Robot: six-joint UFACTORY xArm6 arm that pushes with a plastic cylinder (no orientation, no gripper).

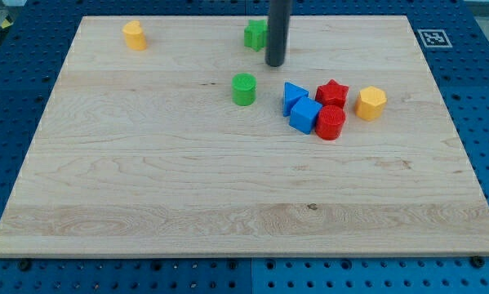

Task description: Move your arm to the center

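My tip is at the lower end of the dark rod, near the view's top centre of the wooden board. It stands just right of a green star block, partly hidden by the rod, and above right of a green cylinder. To the lower right lies a cluster: a blue triangular block, a blue cube, a red star and a red cylinder. A yellow hexagonal block sits right of the cluster. A yellow block is at the view's top left.
The board lies on a blue perforated table. A black-and-white marker tag sits beyond the board's top right corner.
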